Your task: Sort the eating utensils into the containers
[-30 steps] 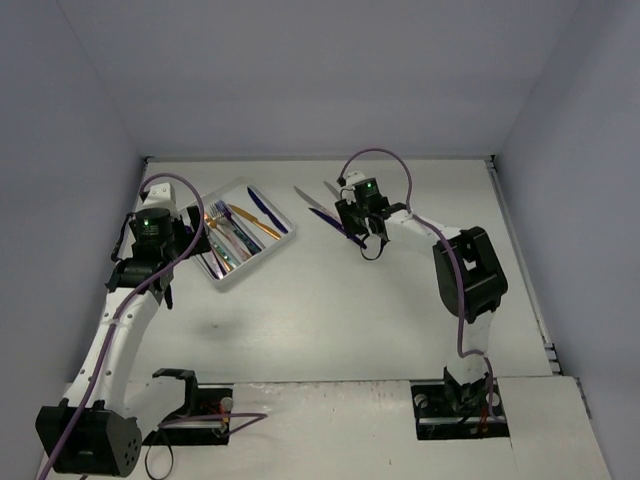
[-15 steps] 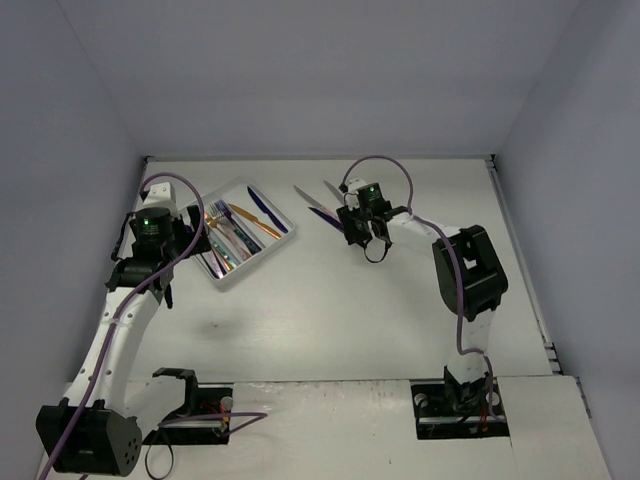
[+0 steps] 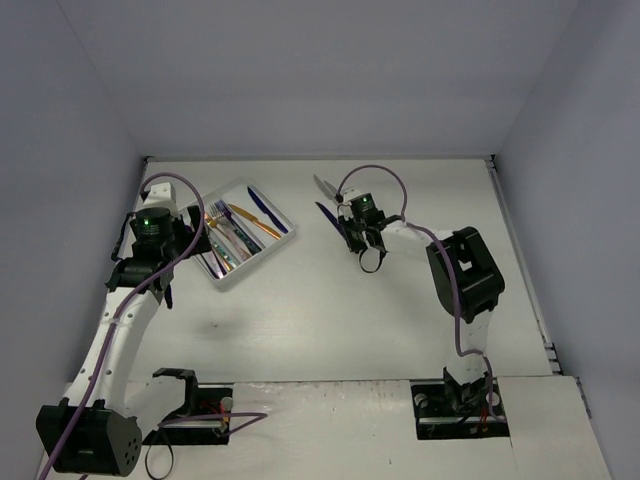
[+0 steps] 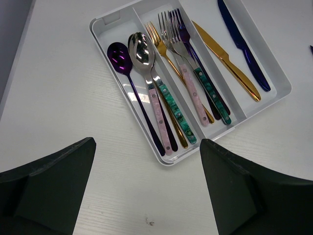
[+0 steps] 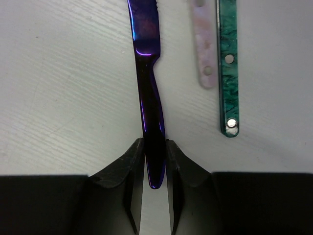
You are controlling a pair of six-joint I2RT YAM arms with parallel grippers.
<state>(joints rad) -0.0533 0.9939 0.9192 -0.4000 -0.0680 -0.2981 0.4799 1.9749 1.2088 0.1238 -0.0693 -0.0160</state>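
Right pincer (image 5: 155, 156) is closed on the butt end of the purple knife (image 5: 146, 73), one finger pressed to each side of the handle at the bottom centre of its wrist frame. Left pincer (image 4: 146, 161) hangs wide open over the tray's left edge, gripping nothing. Its two dark fingers are cut off by the bottom edge.

The white bench (image 3: 320, 320) carries everything. The tray (image 4: 105, 22) sits at upper left of the overhead frame, partly hidden there by the left arm. In the left wrist frame its top right corner is cut off. Its three compartments run upper left to lower right, utensil heads toward upper left. Handles cover most of the divider between the left and middle compartments, so I cannot tell which side the gold fork (image 4: 154, 36) lies on.

Counted in the tray:
- Two knives in the right compartment, the gold knife (image 4: 225, 61) and the dark blue knife (image 4: 242, 41).
- Four fork heads: gold, two silver, one dark purple.
- A purple spoon (image 4: 118, 53) and a silver spoon bowl (image 4: 142, 49), with a pink and a teal handle both trailing from it (possibly two spoons stacked).

The purple knife stands vertical in the right wrist frame, blade up and cut off by the top edge. Whether it rests on the bench I cannot tell. Just right of it lie a pink handle (image 5: 205, 49) and a teal handle (image 5: 228, 63), parallel, heads out of frame.
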